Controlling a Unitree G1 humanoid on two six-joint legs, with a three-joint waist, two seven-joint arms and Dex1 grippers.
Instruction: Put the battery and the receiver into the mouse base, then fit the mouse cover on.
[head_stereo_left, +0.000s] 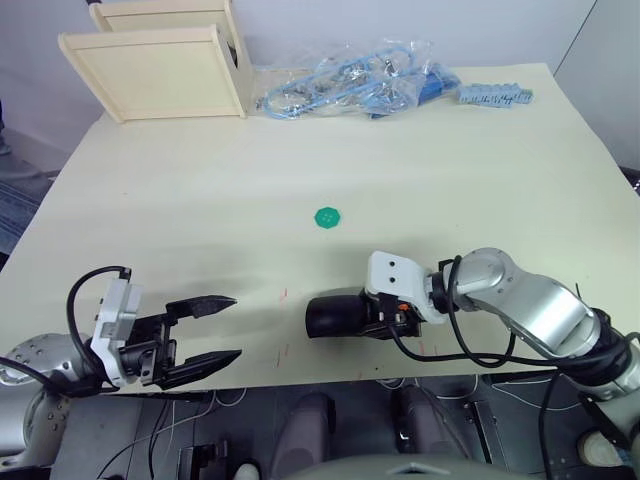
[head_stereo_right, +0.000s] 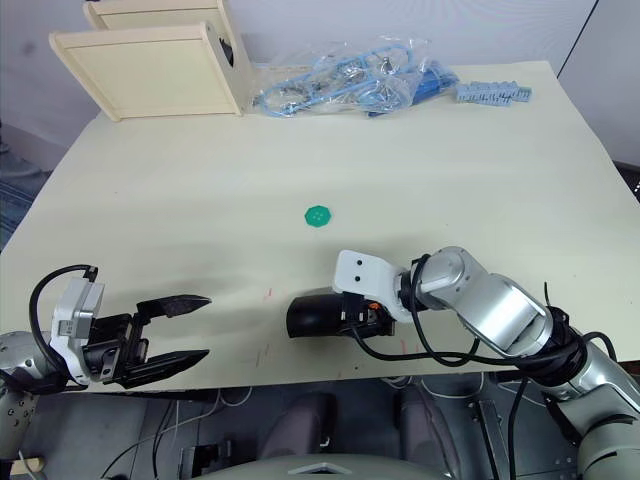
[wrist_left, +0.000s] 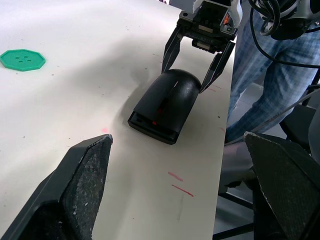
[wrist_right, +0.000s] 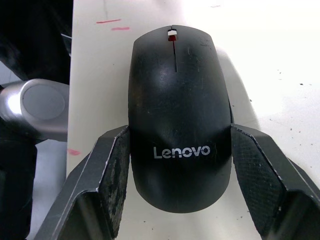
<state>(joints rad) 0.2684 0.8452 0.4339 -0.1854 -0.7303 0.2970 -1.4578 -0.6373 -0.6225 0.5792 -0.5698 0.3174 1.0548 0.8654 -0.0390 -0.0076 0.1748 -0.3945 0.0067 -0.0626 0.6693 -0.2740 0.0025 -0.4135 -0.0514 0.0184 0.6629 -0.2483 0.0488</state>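
Two hands apart: right hand straddles glossy domed mouse cover (left hand empty).

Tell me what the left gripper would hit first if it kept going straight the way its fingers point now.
Probably the mouse: the left gripper is open, points across the table toward it, and bare surface lies between them. The right gripper straddles the mouse's far end. Depth is unclear, so it might pass slightly aside.
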